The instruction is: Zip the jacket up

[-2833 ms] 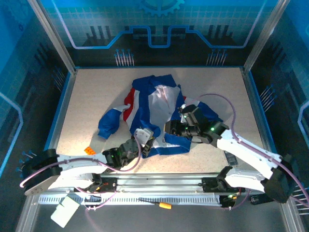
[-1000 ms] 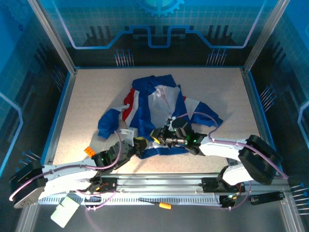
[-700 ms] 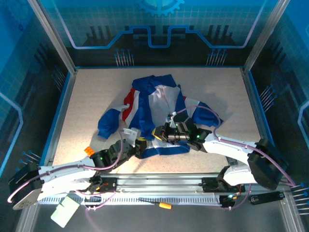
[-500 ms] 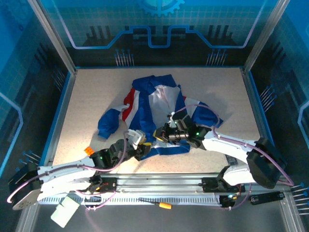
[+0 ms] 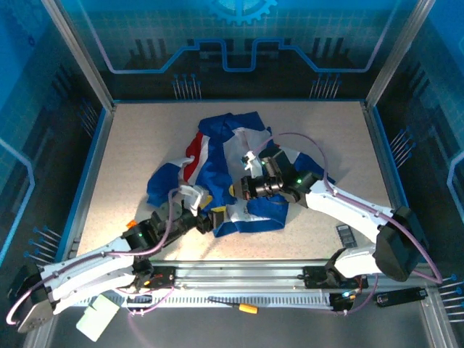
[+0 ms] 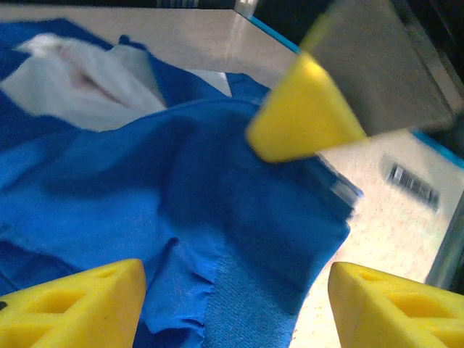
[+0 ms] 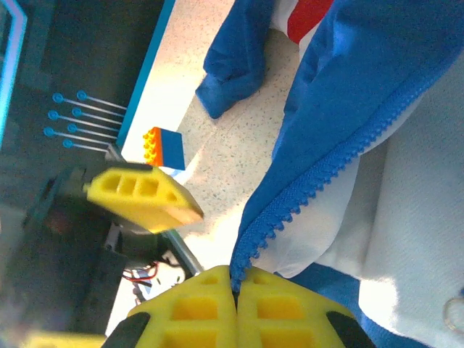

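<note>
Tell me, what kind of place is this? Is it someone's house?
Most likely a robot lab cell, not a house: a left arm and a right arm are bolted to a table, metal frame posts and blue panels fence it in, and a jacket lies there.

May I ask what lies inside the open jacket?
White lining shows inside the jacket, edged by blue zipper teeth running into the shut right gripper. The tabletop under it is covered.

Bright overhead light is cast; soft shadows lie beside the jacket [image 5: 210, 174], blurred in the left wrist view.
</note>
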